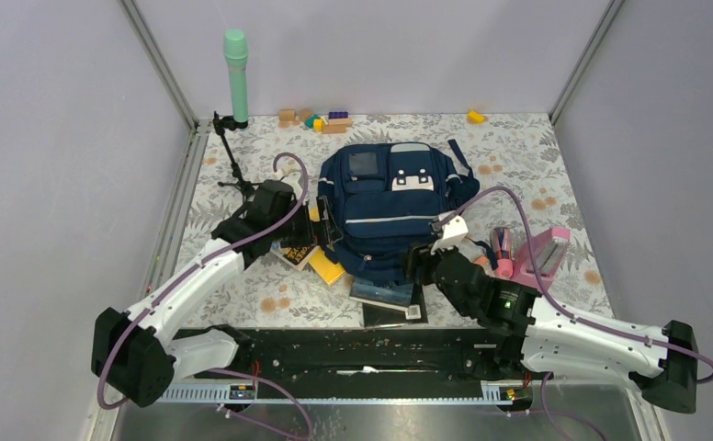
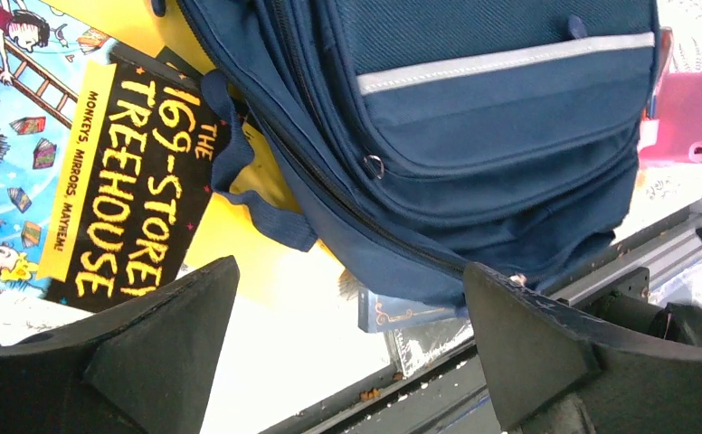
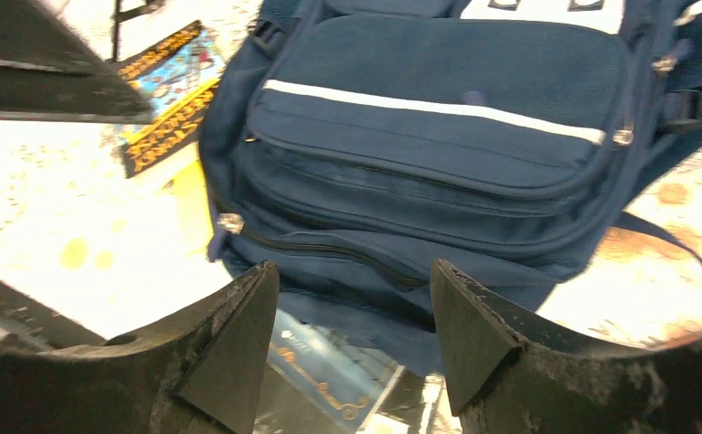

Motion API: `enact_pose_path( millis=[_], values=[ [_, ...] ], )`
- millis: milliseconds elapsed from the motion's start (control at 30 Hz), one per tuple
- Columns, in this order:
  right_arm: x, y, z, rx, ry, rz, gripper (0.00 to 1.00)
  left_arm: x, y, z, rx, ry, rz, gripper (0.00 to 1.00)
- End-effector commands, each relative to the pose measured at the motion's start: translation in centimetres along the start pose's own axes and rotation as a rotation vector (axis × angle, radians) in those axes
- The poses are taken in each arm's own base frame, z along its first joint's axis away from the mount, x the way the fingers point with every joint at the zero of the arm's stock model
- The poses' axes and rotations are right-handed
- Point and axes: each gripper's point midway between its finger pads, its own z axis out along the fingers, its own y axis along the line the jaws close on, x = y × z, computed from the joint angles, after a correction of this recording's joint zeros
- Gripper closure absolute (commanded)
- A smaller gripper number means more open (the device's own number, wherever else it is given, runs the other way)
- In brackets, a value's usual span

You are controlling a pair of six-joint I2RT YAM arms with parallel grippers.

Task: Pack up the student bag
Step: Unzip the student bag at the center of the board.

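Student bag: the navy student bag (image 1: pixel 385 207) lies flat in the middle of the counter (image 1: pixel 518 165), front pocket up, its top toward the far edge and its bottom toward the near edge.
Bag details: a grey-white stripe crosses the front pocket (image 3: pixel 438 108), and the zips seen from both wrists are closed.
Left gripper: the left gripper (image 1: pixel 321 230) sits at the bag's left side, released; its jaws stand wide apart with nothing between them (image 2: pixel 347 271).
Right gripper: the right gripper (image 1: pixel 419 262) sits at the bag's near right corner, released; its jaws are spread, facing the bag's bottom edge, and clamp nothing (image 3: pixel 355 267).
Treehouse book: a black and yellow book titled "The 169-Storey Treehouse" (image 2: pixel 130 181) lies against the bag's left side, on top of a yellow book (image 1: pixel 327 268) that runs partly under the bag.
Blue book: a blue book (image 1: pixel 380 294) sticks out from under the bag's bottom edge, toward the near edge of the counter, with a dark flat item (image 1: pixel 394 312) under it.
Pink case: a pink case (image 1: pixel 546 253) lies near the right edge, just beside the right arm.
Far left corner: a green cylinder (image 1: pixel 235 78) stands upright, with a small black stand (image 1: pixel 232 152) beside it.
Far edge: wooden blocks (image 1: pixel 321 119) lie in a cluster, and a yellow block (image 1: pixel 475 117) lies apart to the right.
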Motion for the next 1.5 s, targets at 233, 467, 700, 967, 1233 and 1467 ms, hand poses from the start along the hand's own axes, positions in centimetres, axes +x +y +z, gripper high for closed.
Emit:
enact_pose_path(
  millis=[233, 467, 700, 967, 1233, 1467],
  values=[
    [-2.0, 7.7, 0.7, -0.074, -0.003, 0.202, 0.33, -1.1, -0.1, 4.0, 0.068, 0.077, -0.055, 0.01],
    [-0.9, 10.5, 1.5, -0.044, 0.023, 0.221, 0.36, -0.4, -0.3, 5.8, 0.101, 0.127, -0.063, 0.22],
    [0.9, 10.3, 2.9, 0.088, 0.078, 0.217, 0.40, -0.7, -0.9, 6.6, 0.128, 0.160, -0.043, 0.60],
    [2.0, 8.0, 3.1, 0.195, 0.100, 0.087, 0.41, -0.5, -1.2, 6.0, 0.160, 0.146, -0.026, 0.85],
    [1.6, 10.5, 4.5, 0.169, 0.129, -0.043, 0.41, -0.1, -2.0, 5.8, 0.211, 0.169, -0.035, 0.96],
    [2.2, 9.6, 5.3, 0.293, 0.177, -0.194, 0.43, -0.1, -2.1, 5.4, 0.211, 0.160, -0.026, 0.96]
  ],
)
